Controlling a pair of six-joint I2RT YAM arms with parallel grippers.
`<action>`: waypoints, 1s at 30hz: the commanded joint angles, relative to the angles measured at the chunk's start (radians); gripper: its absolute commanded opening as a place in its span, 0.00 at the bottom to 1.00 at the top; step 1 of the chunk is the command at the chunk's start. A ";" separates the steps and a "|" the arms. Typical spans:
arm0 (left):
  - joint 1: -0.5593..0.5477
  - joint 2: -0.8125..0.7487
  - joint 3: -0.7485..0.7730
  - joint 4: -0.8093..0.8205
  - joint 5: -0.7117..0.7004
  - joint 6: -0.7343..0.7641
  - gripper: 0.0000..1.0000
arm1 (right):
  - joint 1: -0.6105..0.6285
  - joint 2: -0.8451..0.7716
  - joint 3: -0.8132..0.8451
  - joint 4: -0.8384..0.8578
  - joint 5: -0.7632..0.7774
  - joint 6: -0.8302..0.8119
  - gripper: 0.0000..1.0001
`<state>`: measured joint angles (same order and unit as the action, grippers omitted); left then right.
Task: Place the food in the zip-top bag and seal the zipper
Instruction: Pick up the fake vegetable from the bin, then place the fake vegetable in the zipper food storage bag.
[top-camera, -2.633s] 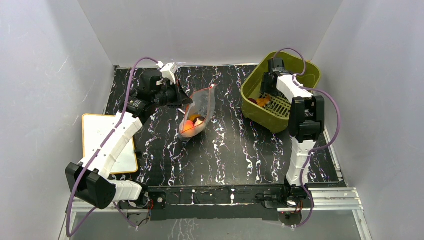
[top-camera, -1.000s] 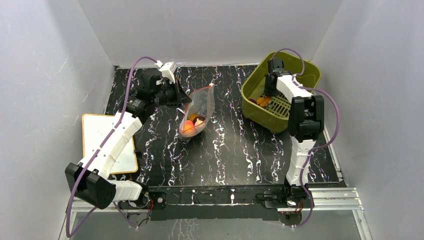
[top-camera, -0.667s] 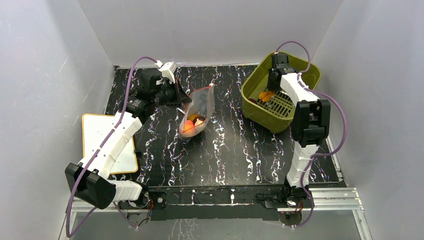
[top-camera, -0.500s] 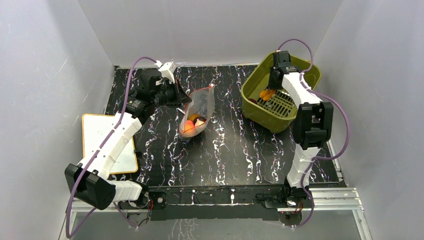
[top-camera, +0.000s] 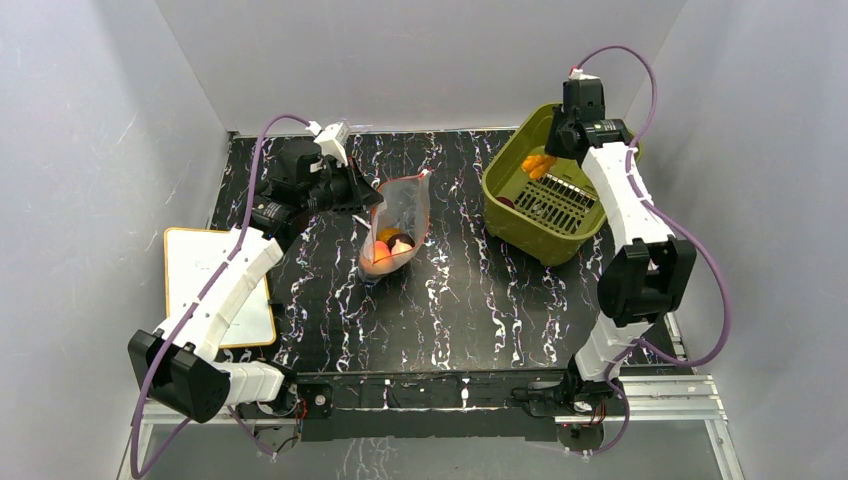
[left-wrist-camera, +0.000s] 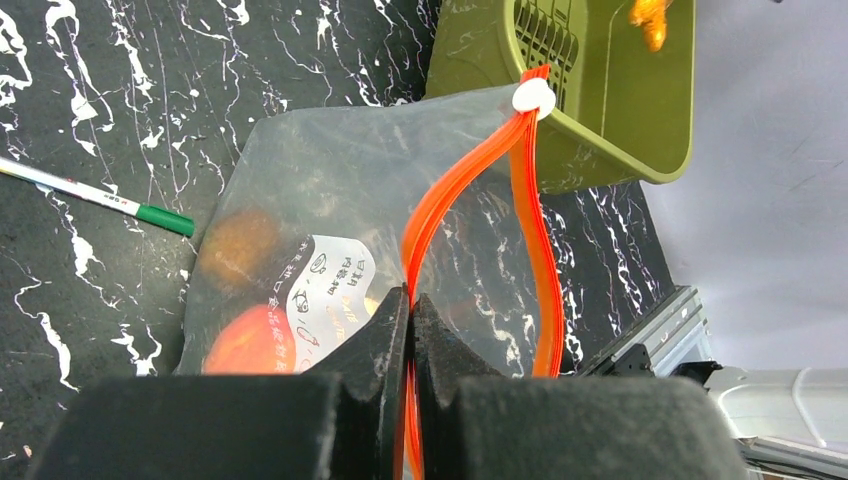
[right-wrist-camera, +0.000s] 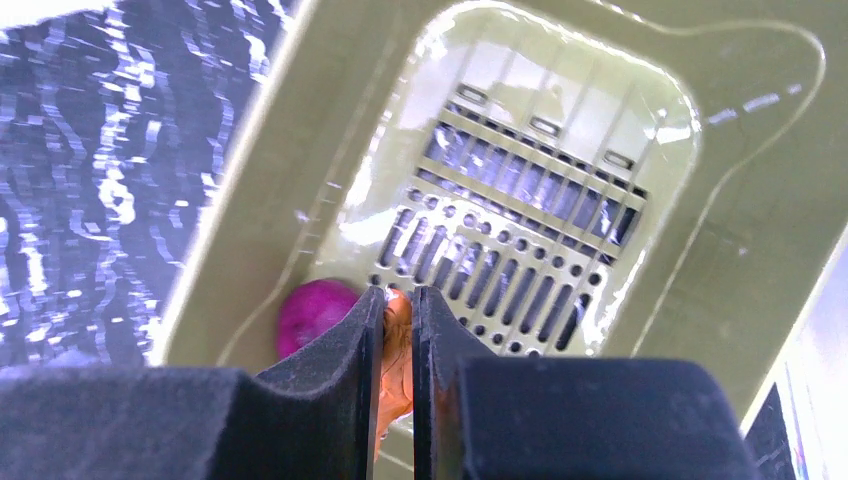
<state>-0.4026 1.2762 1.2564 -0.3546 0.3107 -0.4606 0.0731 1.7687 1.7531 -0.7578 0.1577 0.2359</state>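
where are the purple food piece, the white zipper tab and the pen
purple food piece (right-wrist-camera: 310, 312), right wrist view, on its rounded upper side
white zipper tab (left-wrist-camera: 533, 96), left wrist view, on the centre of the round tab
pen (left-wrist-camera: 95, 197), left wrist view, on the white barrel at mid-length

the clear, crinkly plastic zip-top bag (top-camera: 398, 215) sat tilted with its mouth gaping. its thin red-orange zipper strip (left-wrist-camera: 452, 188) was parted into two bands, one pinched in the left gripper (left-wrist-camera: 410, 292). an orange-pink peach piece (left-wrist-camera: 243, 342) and a brownish-orange piece (left-wrist-camera: 240, 238) lay at the bag's bottom. a small orange piece (top-camera: 538, 163) hung clamped in the right gripper (right-wrist-camera: 397, 292) above the olive-green basket (top-camera: 512, 232), where a purple piece (right-wrist-camera: 310, 312) lay.
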 joint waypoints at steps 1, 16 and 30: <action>-0.001 -0.037 0.000 0.038 0.010 -0.019 0.00 | 0.069 -0.089 0.105 -0.008 -0.045 0.023 0.00; -0.001 -0.038 -0.023 0.062 0.042 -0.048 0.00 | 0.429 -0.181 0.098 0.145 -0.174 0.060 0.00; -0.002 -0.052 -0.038 0.073 0.043 -0.061 0.00 | 0.609 -0.167 0.000 0.327 -0.268 0.014 0.01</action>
<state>-0.4026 1.2697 1.2224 -0.3107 0.3305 -0.5163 0.6582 1.6295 1.7920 -0.5526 -0.0792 0.2840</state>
